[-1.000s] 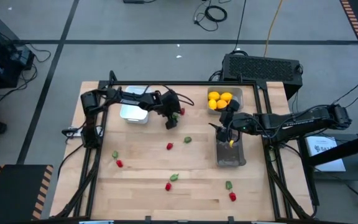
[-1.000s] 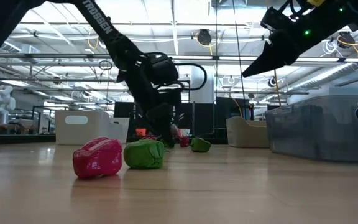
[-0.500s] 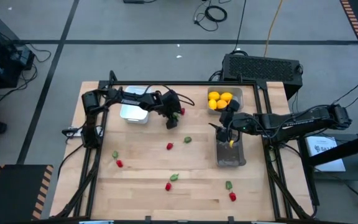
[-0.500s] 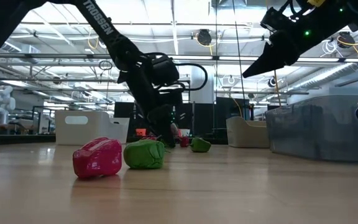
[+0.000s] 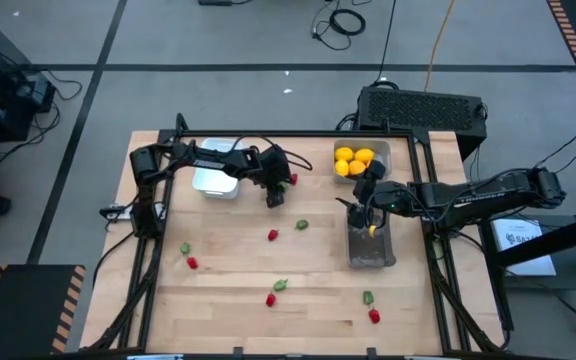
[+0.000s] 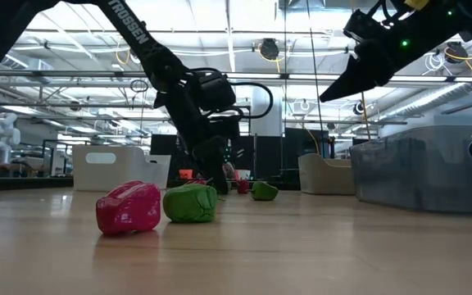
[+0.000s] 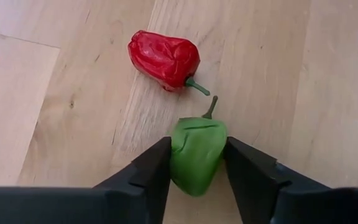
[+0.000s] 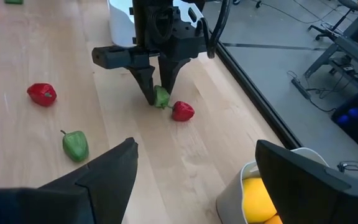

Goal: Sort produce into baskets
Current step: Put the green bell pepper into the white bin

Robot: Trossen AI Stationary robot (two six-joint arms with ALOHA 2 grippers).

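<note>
My left gripper point(image 5: 274, 198) stands at the table top just right of the white tray point(image 5: 215, 181), shut on a small green pepper point(image 7: 196, 155). A red pepper point(image 7: 165, 59) lies on the wood just beyond it. My right gripper point(image 5: 366, 218) is open and empty, raised above the far end of the dark grey tray point(image 5: 371, 250). The pale grey tray point(image 5: 380, 150) holds several yellow fruits point(image 5: 352, 162). The right wrist view shows my left gripper point(image 8: 160, 93) with the green pepper point(image 8: 161, 96) between its fingertips. My left gripper pinches the green pepper's two opposite sides point(image 7: 178, 155) between its two fingers. The fingers point down from above. The pepper's stem end point(image 7: 212, 109) points away from the gripper, toward the red pepper. Whether the pepper is clear of the wood, I cannot tell.
Loose red pieces point(image 5: 273, 235) point(image 5: 192, 263) point(image 5: 270, 299) and green pieces point(image 5: 302, 224) point(image 5: 184, 248) point(image 5: 367, 297) lie scattered over the table's middle and near half. A red piece point(image 6: 128, 208) and a green piece point(image 6: 190, 202) lie close to the low camera. Black frame rails run along the table's sides.
</note>
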